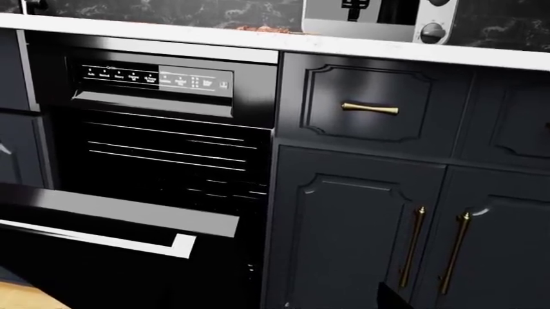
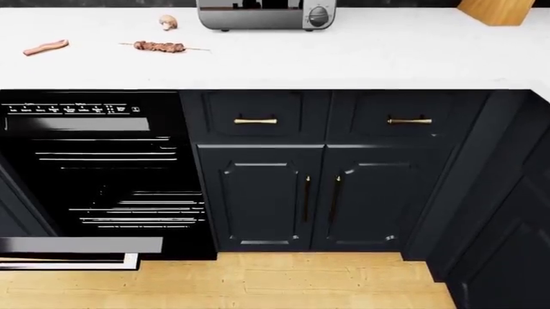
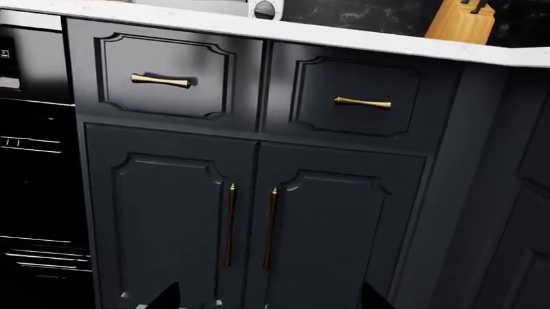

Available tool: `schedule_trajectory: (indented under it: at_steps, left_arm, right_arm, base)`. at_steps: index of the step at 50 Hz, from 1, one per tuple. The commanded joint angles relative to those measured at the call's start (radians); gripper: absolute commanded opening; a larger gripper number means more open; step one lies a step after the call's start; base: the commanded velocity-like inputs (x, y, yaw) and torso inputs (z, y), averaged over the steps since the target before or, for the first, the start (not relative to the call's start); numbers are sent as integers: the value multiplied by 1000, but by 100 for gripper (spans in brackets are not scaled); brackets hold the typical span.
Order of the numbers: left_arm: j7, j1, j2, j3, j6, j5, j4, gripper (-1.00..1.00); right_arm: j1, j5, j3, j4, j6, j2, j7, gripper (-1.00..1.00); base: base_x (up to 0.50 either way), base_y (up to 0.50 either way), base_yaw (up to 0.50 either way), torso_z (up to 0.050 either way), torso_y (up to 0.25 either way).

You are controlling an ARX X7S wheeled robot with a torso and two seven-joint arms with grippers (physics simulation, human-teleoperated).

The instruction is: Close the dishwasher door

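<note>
A: What does the head view show of the room?
B: A white counter (image 2: 361, 61) over navy cabinets (image 2: 262, 193) and a wooden floor (image 2: 284, 283). A toaster oven (image 2: 265, 14), a skewer (image 2: 161, 46), a mushroom (image 2: 169, 22) and a sausage (image 2: 45, 47) lie on the counter. The dishwasher door (image 2: 77, 248) hangs open at the lower left, cut off by the edge. Neither arm appears.

A: And the left wrist view?
B: The door (image 1: 112, 222) again, tilted partly open, with the control strip (image 1: 154, 80) and wire racks (image 1: 167, 145) above it. A dark tip, perhaps the left gripper (image 1: 391, 297), shows at the edge; whether the jaws are apart or together cannot be told.

A: The right wrist view?
B: Mostly cabinets and a knife block (image 3: 464, 22). The right gripper (image 3: 269, 297) shows two dark tips with the jaws well apart, holding nothing.
</note>
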Motion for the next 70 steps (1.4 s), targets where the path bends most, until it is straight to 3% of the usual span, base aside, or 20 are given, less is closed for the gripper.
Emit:
schedule_trajectory:
  at_steps: [1,70]
  left_arm:
    - [-10,3,-8,7,3,-1,3,100]
    - [-55,-15,-37,48,20,-20,-23,100]
  right_arm:
    - [0,0,-5,0,-1,5,6,100]
    - [16,5,-37,35,-11,24,33,100]
  base:
    - [0,0,0,-20,0]
    - [0,0,0,-20,0]
